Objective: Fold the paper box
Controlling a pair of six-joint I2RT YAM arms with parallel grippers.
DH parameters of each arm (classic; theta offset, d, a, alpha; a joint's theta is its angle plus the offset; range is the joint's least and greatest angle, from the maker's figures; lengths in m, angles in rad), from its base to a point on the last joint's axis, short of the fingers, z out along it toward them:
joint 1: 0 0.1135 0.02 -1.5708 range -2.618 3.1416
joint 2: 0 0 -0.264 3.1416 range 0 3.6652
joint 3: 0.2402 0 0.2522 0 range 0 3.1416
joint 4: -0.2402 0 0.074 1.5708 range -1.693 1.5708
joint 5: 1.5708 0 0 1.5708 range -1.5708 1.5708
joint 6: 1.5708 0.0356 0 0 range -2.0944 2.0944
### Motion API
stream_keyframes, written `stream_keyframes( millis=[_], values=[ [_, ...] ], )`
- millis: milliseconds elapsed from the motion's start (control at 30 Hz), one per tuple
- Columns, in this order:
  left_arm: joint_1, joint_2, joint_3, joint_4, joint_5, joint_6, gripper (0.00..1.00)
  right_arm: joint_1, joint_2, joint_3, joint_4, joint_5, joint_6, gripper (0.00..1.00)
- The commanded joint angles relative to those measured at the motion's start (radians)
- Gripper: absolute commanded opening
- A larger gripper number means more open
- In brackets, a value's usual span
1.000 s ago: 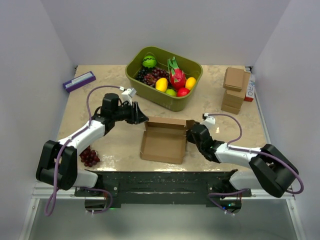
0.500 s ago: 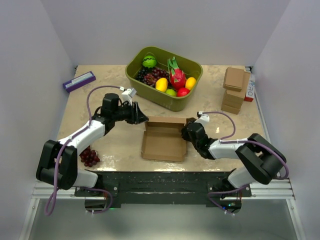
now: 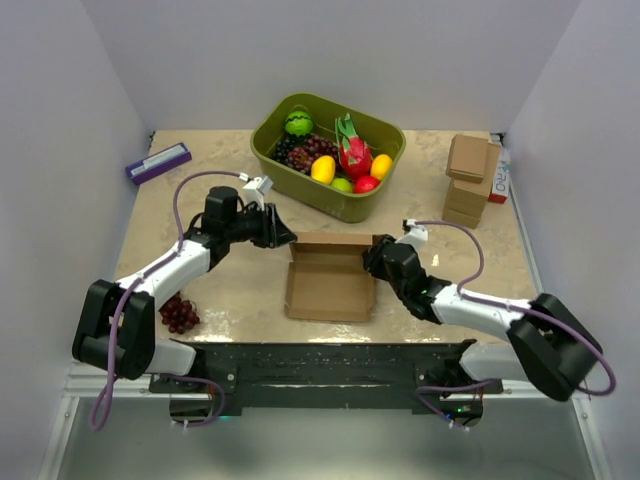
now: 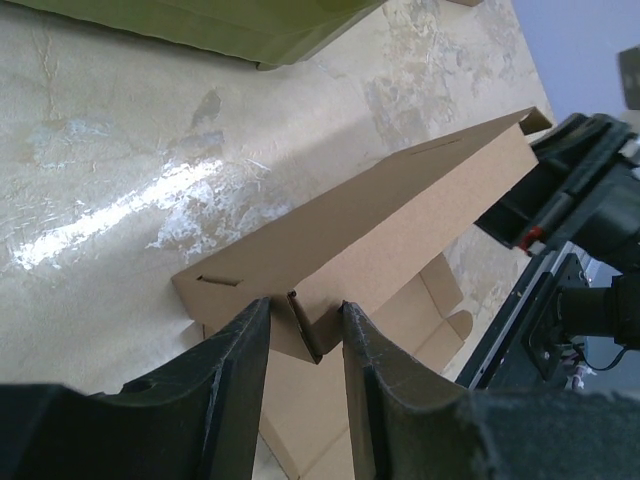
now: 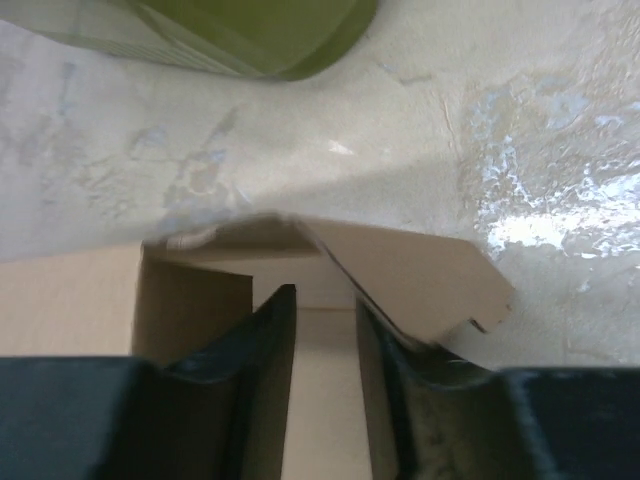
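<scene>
The paper box lies open in the middle of the table, brown cardboard with its back wall standing. My left gripper is at the box's far left corner. In the left wrist view it is shut on the back wall's corner, the folded side tab between its fingers. My right gripper is at the box's right edge. In the right wrist view it is open over the box floor. The slanted side flap leans against the outside of its right finger.
A green bin of fruit stands just behind the box. A stack of small cardboard boxes is at the back right. A purple box lies at the back left, and loose grapes lie by the left arm's base.
My right gripper has opened and let go of the right flap, staying at the box's right edge. The box now sits squarer. The left gripper has not moved.
</scene>
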Motion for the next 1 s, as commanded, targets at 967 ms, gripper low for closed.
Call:
stream_keyframes(
  millis=[967],
  values=[
    [-0.007, -0.013, -0.008, -0.002, -0.023, 0.011, 0.39, 0.018, 0.03, 0.052, -0.44, -0.136, 0.047, 0.0]
  ],
)
